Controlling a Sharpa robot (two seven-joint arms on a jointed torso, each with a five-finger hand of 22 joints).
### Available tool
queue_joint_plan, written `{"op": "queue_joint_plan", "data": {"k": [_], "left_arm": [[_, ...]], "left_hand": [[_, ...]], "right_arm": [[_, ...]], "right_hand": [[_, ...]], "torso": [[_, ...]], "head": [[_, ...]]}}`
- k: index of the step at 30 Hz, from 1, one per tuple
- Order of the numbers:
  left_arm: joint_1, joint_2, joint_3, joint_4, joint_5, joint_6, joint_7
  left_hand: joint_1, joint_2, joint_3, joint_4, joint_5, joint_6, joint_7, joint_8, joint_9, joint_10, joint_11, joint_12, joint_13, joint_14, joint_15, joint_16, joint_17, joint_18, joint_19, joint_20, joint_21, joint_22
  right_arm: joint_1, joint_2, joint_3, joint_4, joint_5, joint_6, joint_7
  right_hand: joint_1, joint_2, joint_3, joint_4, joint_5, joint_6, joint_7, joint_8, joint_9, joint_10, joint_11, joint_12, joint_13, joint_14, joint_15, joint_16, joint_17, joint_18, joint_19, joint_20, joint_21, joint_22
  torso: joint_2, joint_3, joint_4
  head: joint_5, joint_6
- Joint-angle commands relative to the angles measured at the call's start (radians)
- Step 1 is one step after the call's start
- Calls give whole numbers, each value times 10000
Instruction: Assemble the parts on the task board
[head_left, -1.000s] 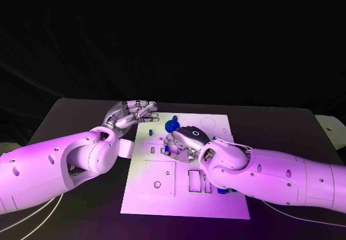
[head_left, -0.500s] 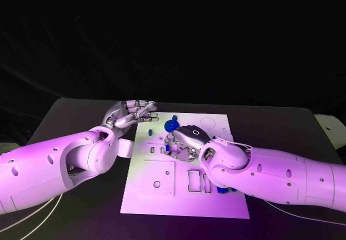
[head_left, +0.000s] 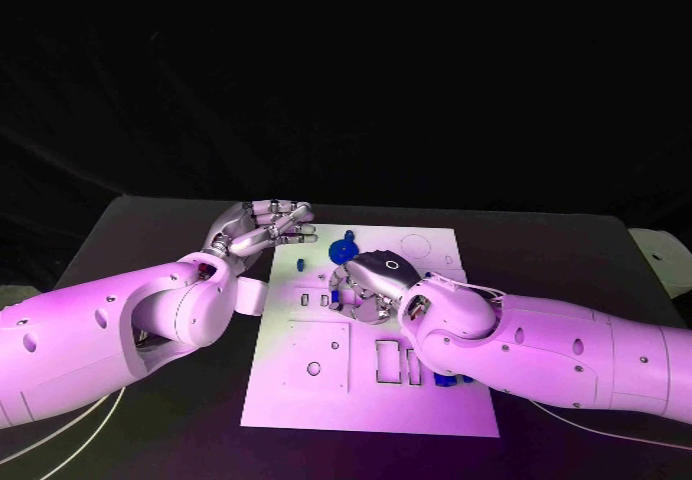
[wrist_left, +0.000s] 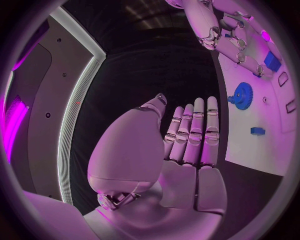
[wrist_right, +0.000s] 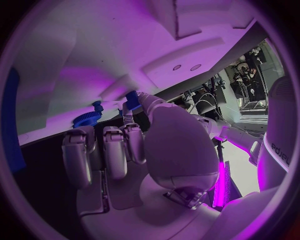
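Blue gear (head_left: 343, 248) lies just beyond right hand (head_left: 369, 290) fingers (head_left: 340, 287).

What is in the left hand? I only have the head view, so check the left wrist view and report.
Observer: Nothing. The left hand has its fingers stretched out straight and its palm bare.
Operator: Now report the right hand's fingertips.
Observer: In the right wrist view a small blue part sits at the tips of the right hand, near the blue gear. I cannot tell whether it is pinched.
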Motion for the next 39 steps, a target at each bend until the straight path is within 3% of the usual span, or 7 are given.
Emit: {"op": "queue_joint_plan", "data": {"k": [1,16,23,28,33,37,39], "left_arm": [[10,10,7,19,21,172,75],[10,5,7,24,21,182,60],[10,0,7,27,21,181,60],[10,1,7,14,21,185,57],[10,3,6,-69,-131,213,-127],[10,15,6,-245,-882,817,-740],[10,45,6,-382,-1569,1118,-1107]], "left_hand": [[-138,0,-18,58,29,-76,135,-38,-10,-3,63,-46,-8,16,26,-46,12,60,77,0,-60,-17],[-138,0,-18,58,29,-76,135,-38,-10,-3,63,-46,-8,16,26,-46,12,60,77,0,-60,-17],[-138,0,-18,58,29,-76,135,-38,-10,-3,63,-46,-8,16,26,-46,12,60,77,0,-60,-17],[-137,-1,-19,57,30,-82,136,-48,-13,-18,65,-45,-7,19,28,-63,29,61,80,3,-74,-16],[-126,-25,-27,41,29,-74,117,-47,-11,-15,52,-39,-5,94,7,-37,60,71,126,-9,-58,-5],[-373,-67,-187,221,34,36,-99,-18,14,762,-246,225,111,1234,-378,721,595,75,990,-378,426,178],[-332,-68,-166,283,52,374,-277,133,105,1400,-499,427,197,2194,-720,1712,1290,66,1788,-779,1007,429]], "right_arm": [[-56,-13,-52,-39,-120,423,-195],[-56,7,-52,-41,-111,188,-162],[-56,-5,-52,-19,-76,-94,-51],[-61,-95,-52,136,-74,-554,33],[-59,-472,-12,648,227,-1648,560],[109,-928,64,1007,1813,-2073,1852],[308,-1244,90,1124,3188,-2043,2581]], "right_hand": [[-28,-175,-46,30,-47,-191,88,-104,-52,-121,52,-118,1250,1004,-1,5,2476,-144,1046,-46,46,2632],[-292,-516,-295,278,-309,-763,341,-486,-248,-444,287,-545,950,985,208,-29,2405,-144,1046,145,46,2632],[-645,-545,-1059,505,-1095,-1089,450,-719,-365,-632,400,-744,814,988,311,-23,2422,-144,1046,255,46,2632],[-627,-266,-2494,534,-1168,-1233,521,-883,-452,-723,470,-818,753,983,372,-33,2405,-144,1046,318,46,2632],[-323,-79,-3349,546,-881,-1478,624,-1139,-571,-779,554,-863,706,969,443,-58,2353,-144,1046,375,46,2632],[391,414,-3025,442,-419,-1142,555,-1018,-543,-929,498,-1020,584,904,407,-175,2119,-50,839,368,-265,2409],[855,599,-2773,403,-261,-970,506,-893,-524,-1194,449,-1321,347,855,363,-263,1953,20,683,321,-506,2241]], "torso": [[0,-1,-1],[-1,-5,5],[0,-7,-1],[-4,3,6],[-29,9,-13],[-80,6,-50],[-158,17,-78]], "head": [[-2,1],[-7,-8],[-14,-9],[-25,-7],[-22,8],[-3,72],[20,60]]}}
